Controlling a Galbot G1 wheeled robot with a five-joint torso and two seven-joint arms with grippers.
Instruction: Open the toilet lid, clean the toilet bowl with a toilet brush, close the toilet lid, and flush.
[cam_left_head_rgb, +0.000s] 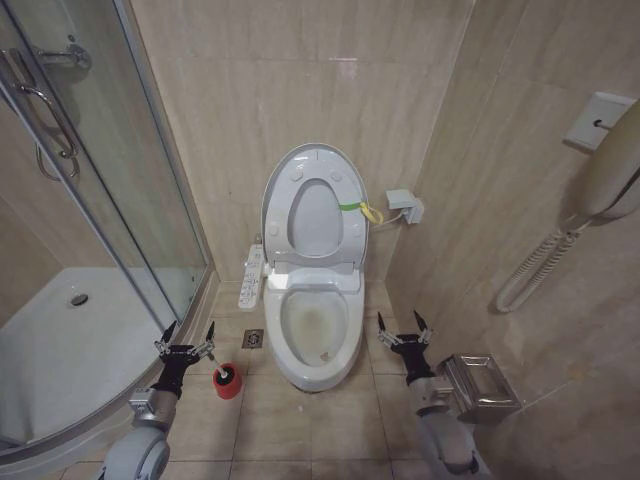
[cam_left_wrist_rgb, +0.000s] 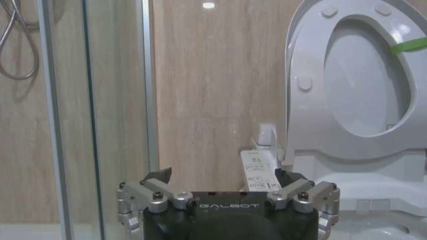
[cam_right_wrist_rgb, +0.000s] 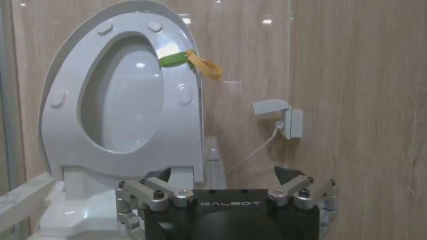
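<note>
Toilet lid (cam_left_head_rgb: 314, 215) raised upright against far wall, green strap and yellow loop (cam_left_head_rgb: 371, 212) on its right edge. Toilet bowl (cam_left_head_rgb: 315, 330) uncovered, brownish stain inside. Toilet brush (cam_left_head_rgb: 227, 380) standing in red holder on floor, left of bowl. Left gripper (cam_left_head_rgb: 186, 335) just left of brush, fingers spread, holding nothing. Right gripper (cam_left_head_rgb: 404, 326) right of bowl, fingers apart, empty.

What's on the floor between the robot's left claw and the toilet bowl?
In the head view, the toilet brush in its red holder stands between the left gripper and the toilet bowl, with a floor drain beyond it.
</note>
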